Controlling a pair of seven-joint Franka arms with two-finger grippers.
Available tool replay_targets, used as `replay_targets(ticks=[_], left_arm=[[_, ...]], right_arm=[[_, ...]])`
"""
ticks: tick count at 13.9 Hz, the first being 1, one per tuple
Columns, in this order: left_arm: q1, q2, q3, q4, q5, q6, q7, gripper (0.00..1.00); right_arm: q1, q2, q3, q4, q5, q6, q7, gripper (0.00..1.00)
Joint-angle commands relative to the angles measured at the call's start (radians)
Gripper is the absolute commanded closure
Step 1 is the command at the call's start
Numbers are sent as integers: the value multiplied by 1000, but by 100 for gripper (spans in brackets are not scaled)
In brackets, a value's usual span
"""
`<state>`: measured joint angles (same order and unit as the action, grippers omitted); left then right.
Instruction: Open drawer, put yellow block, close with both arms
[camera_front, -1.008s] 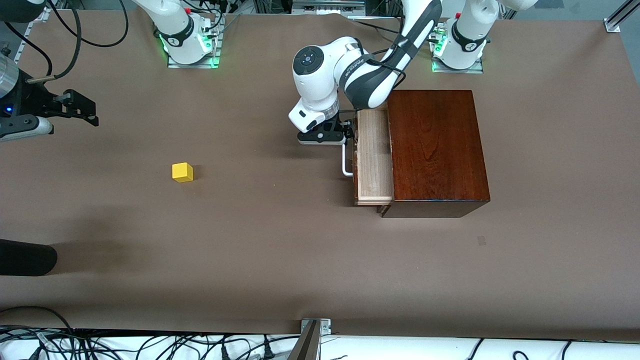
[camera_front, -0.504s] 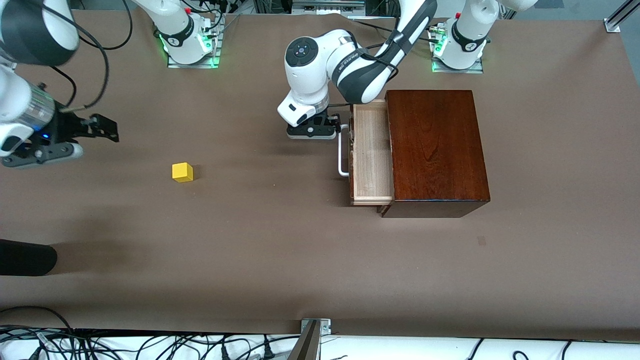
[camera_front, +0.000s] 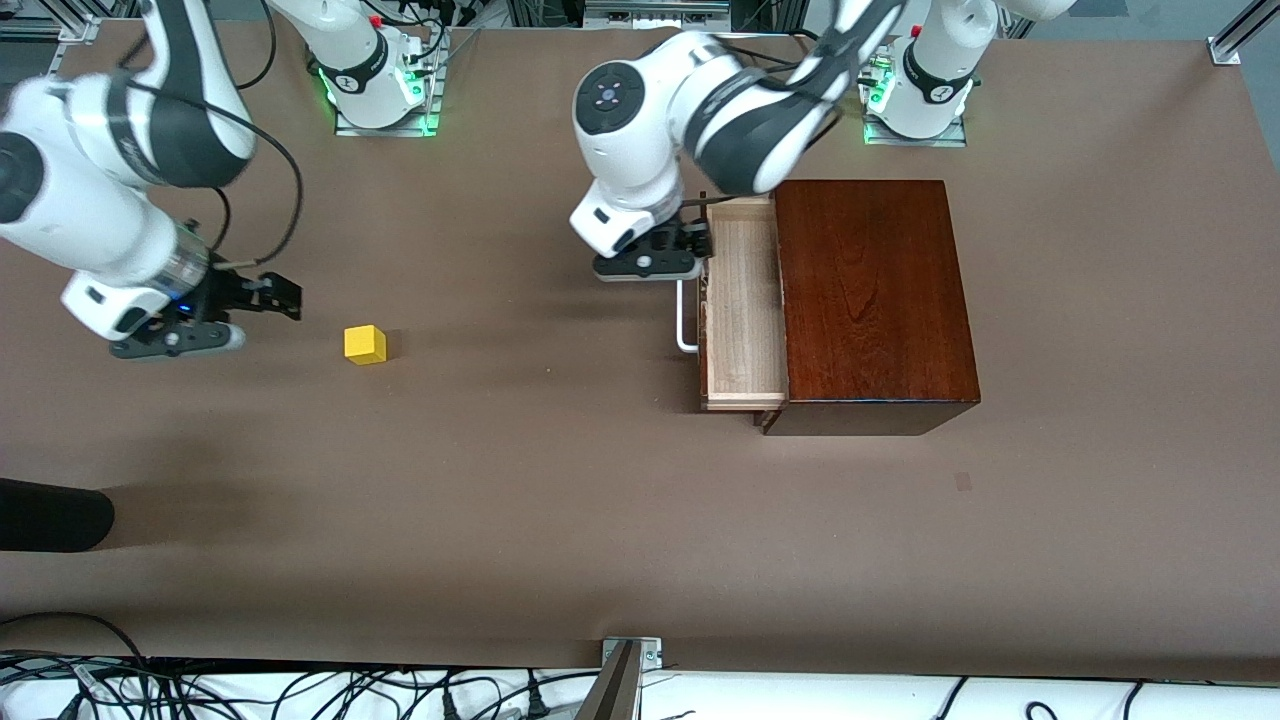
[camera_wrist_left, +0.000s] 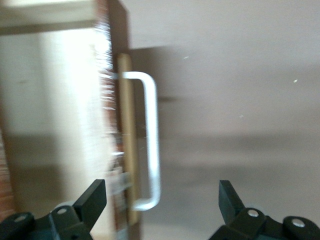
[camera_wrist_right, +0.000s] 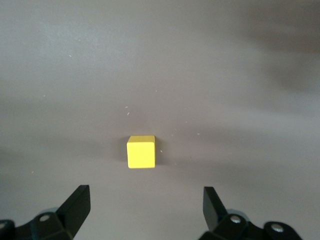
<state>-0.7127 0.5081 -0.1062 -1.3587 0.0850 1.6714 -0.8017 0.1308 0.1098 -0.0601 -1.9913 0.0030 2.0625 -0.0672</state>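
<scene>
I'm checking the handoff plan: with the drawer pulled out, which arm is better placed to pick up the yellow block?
The right arm, probably. The right gripper hangs open beside the yellow block, which shows between its fingers in the right wrist view. The left gripper is open at the drawer handle.

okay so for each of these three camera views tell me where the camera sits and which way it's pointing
Front view: high across the table, facing both arms' bases; shows left gripper open by the drawer, right gripper open by the yellow block.
Left wrist view: on the left wrist, looking at the drawer's handle; own fingertips show.
Right wrist view: on the right wrist, looking down at the yellow block; own fingertips show.
Front and right wrist views share the block.
</scene>
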Motion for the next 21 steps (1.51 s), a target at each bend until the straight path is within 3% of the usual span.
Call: replay_targets(ticks=[1,6,10,12,15,18,19,21], left_arm=[[155,-40,-7,70,-91,-148,215,0],[410,-181,2,58,-105,-363,601,0],[606,-261,5,53,-99,-384,809,0],[644,-286,-4,38,-16,-380,867,0],[636,-351,7,-57,7,-343,878,0],[644,-479,60,-275,-11,-135,900,0],[648,-490,62,-289,-13,-98,895,0],[665,-500,68,-295,-11,-72,885,0]], right_arm=[[0,42,17,-60,23,114,18,0],[0,192,22,-106,23,325,7,0],[0,238,39,-155,23,416,3,0],[0,240,42,-178,23,426,3,0],[0,240,43,-210,23,441,4,0],[0,238,54,-247,23,458,3,2],[0,240,54,-251,23,456,3,10],[0,240,54,-250,22,456,-19,44]])
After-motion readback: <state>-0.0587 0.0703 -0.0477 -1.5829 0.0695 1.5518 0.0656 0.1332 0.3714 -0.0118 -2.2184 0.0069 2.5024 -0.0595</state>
